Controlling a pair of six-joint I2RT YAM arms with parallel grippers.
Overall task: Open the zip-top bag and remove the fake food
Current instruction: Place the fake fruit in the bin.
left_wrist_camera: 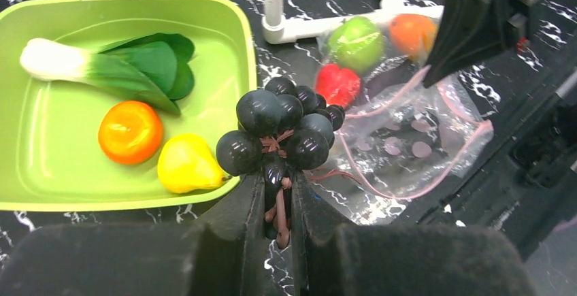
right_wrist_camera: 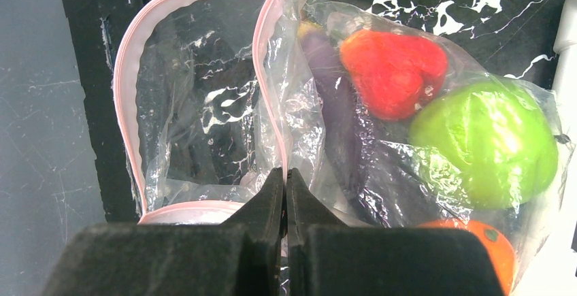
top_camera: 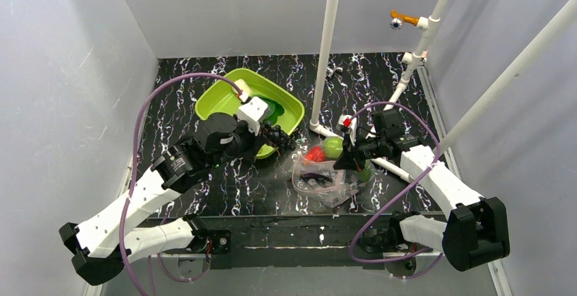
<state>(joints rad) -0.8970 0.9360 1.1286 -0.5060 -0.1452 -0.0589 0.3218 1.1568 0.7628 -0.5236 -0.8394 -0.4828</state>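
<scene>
Gripping a bunch of dark plastic grapes (left_wrist_camera: 279,129) by its brown stem with the left gripper (left_wrist_camera: 277,207), fingers clamped tight on it. Hanging just at the near edge of the lime-green square plastic tray (left_wrist_camera: 245,58), not yet set down.

Lying in that tray already: a white-stalked leafy green (left_wrist_camera: 102,64), a glossy orange fruit (left_wrist_camera: 130,131), a yellow pear (left_wrist_camera: 187,165).

Pinching one wall of the clear crinkly zip-top bag (right_wrist_camera: 204,105) with the right gripper (right_wrist_camera: 285,187), closed on the film near the pink zip strip. Mouth gaping open, bag resting on the black marbled table (top_camera: 224,194) beside the tray.

Left inside, by the look of it: a red fruit (right_wrist_camera: 391,71), a green apple (right_wrist_camera: 483,143), a purple eggplant (right_wrist_camera: 333,99), a second orange (right_wrist_camera: 476,241).

Opening done; emptying roughly half finished.
</scene>
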